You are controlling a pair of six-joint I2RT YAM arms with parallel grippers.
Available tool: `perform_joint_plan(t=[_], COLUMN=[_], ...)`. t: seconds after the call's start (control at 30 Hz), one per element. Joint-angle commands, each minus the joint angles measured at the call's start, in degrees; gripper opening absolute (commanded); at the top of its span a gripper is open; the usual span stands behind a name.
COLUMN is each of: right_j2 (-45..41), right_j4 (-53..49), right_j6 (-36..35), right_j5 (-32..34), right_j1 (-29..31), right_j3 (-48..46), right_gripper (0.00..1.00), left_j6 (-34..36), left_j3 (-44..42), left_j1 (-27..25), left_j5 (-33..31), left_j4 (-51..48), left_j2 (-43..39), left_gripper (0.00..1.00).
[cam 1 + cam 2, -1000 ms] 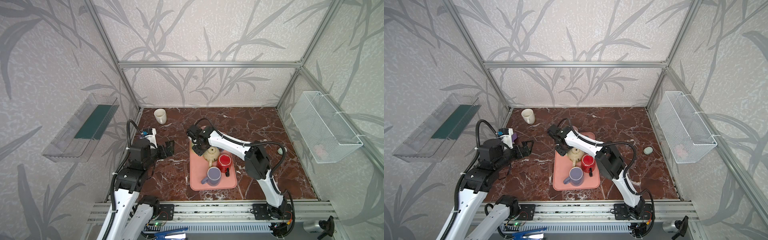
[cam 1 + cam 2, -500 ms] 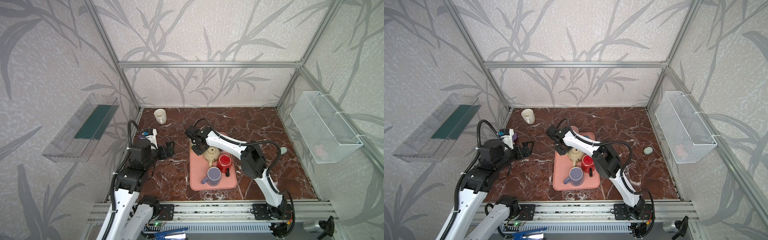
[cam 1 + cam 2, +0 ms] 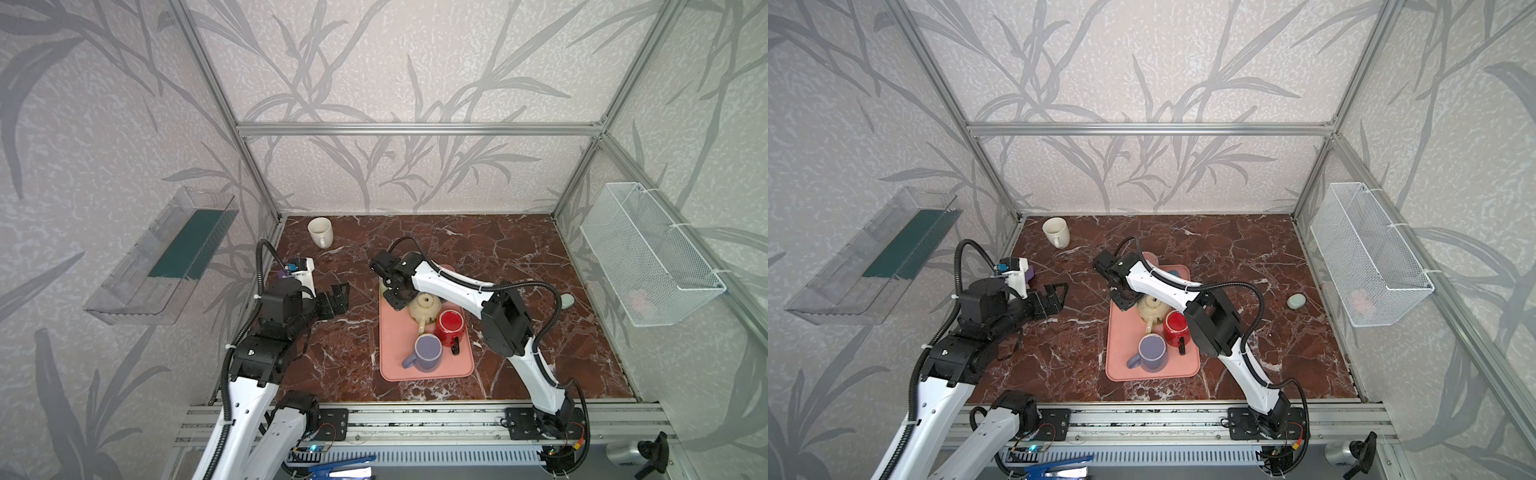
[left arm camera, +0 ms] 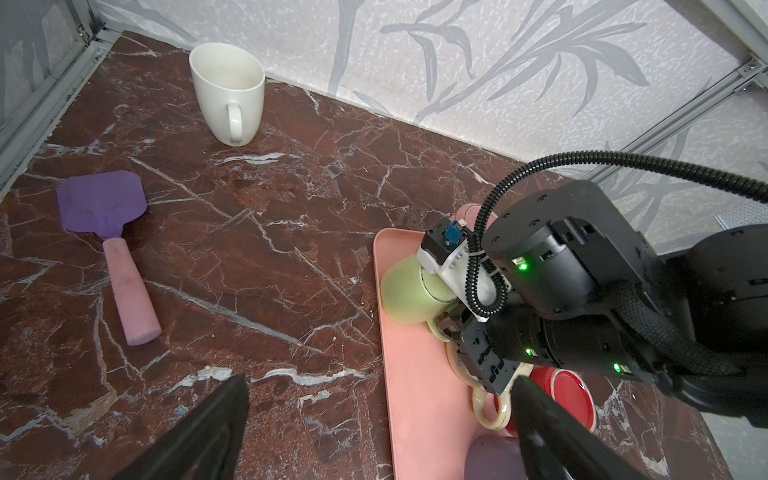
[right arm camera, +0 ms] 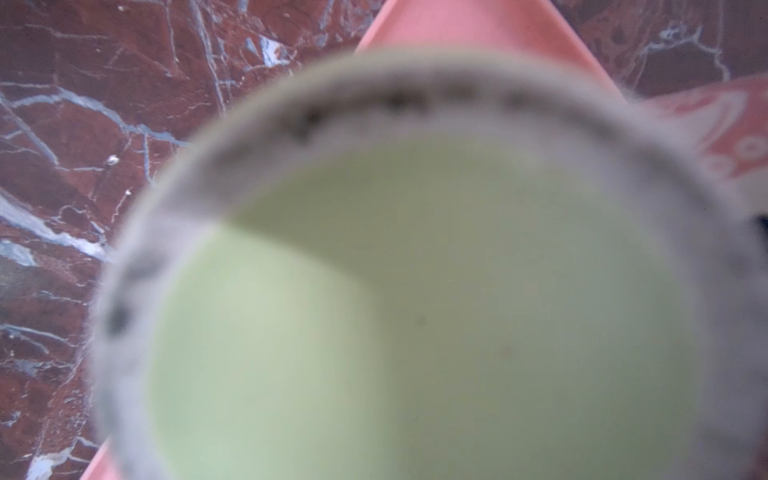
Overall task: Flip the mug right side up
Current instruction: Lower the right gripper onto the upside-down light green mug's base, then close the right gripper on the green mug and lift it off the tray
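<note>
The mug (image 4: 405,291) is pale green and sits bottom-up at the far left corner of the pink tray (image 3: 395,365). Its flat base (image 5: 415,311) fills the right wrist view, blurred and very close. My right gripper (image 4: 451,330) is down beside it, with its fingers shut on the mug's handle. In both top views the right gripper (image 3: 395,297) (image 3: 1121,297) covers most of the mug. My left gripper (image 3: 338,297) (image 4: 380,384) hovers open over the marble floor left of the tray, holding nothing.
The tray also holds a cream mug (image 3: 424,307), a red mug (image 3: 451,328) and a purple mug (image 3: 428,353). A white mug (image 3: 320,232) stands at the back left. A purple spatula (image 4: 104,208) lies near the left wall. A wire basket (image 3: 648,257) hangs on the right wall.
The right gripper's jaws have closed in on the green mug's handle, and the arm has shifted slightly left. The left arm has stayed still and open.
</note>
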Motion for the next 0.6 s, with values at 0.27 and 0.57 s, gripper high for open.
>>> perform_joint_plan(t=[0.27,0.57], right_j2=[-6.6,-12.2], right_j4=[4.8,9.4], right_j6=[0.8,1.8], right_j5=[-4.8,-8.8], right_j1=[-0.4,-1.4], right_j3=[-3.5,-8.5], right_gripper=[0.0,0.0], left_j6=[0.8,0.7], left_j3=[-0.2,-0.4], left_j1=[-0.1,-0.1], left_j5=[-0.8,-0.9], left_j4=[-0.5,-0.3], left_j2=[0.2,0.5], left_gripper=[0.96,0.96])
